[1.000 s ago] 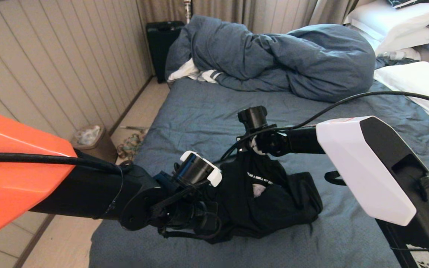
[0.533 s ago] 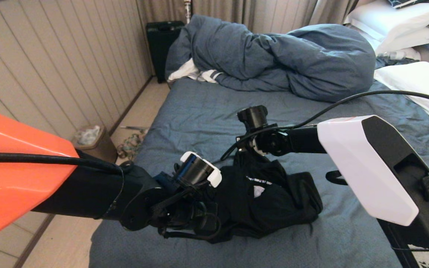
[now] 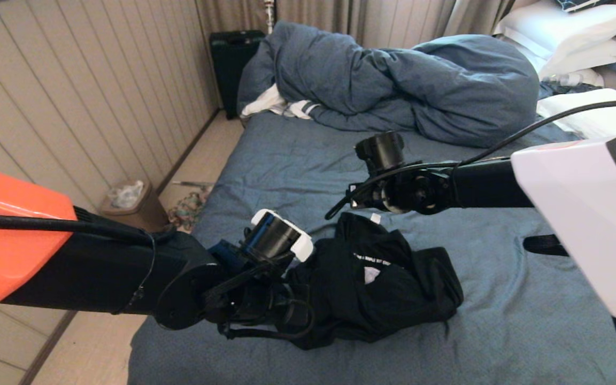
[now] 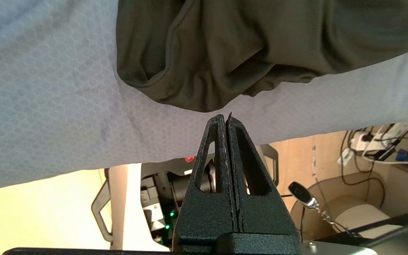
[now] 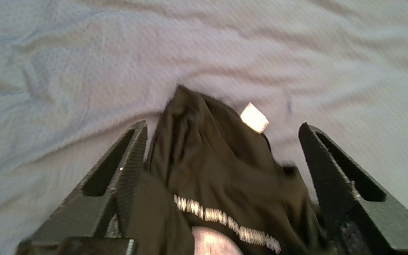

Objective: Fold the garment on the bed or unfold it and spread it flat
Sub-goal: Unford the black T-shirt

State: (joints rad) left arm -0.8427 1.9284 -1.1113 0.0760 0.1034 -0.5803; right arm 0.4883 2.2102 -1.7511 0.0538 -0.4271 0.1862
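We see the garment (image 3: 388,289) lying in a crumpled black heap on the blue-grey sheet of the bed (image 3: 297,160), near the bed's foot end and toward its left side. It is bunched rather than flat: folds rise into a peak at the far side, where a small white neck label (image 3: 376,218) sticks up. A line of white lettering (image 3: 373,258) runs across the front, with a pale patch of the print just below it. In the right wrist view the same peak, label and lettering show between the fingers.

Our right gripper (image 5: 223,141) hangs just above that peak with its jaws spread wide, one finger on either side of the cloth. It holds nothing; whether the left finger brushes the fabric we cannot tell.

Our left gripper (image 4: 226,118) sits low at the near left edge of the heap, its jaws pressed tightly together. In the left wrist view its tips point at a rounded fold of the garment and lie just beside it, with only a thin dark sliver, too small to identify, showing at the tips.
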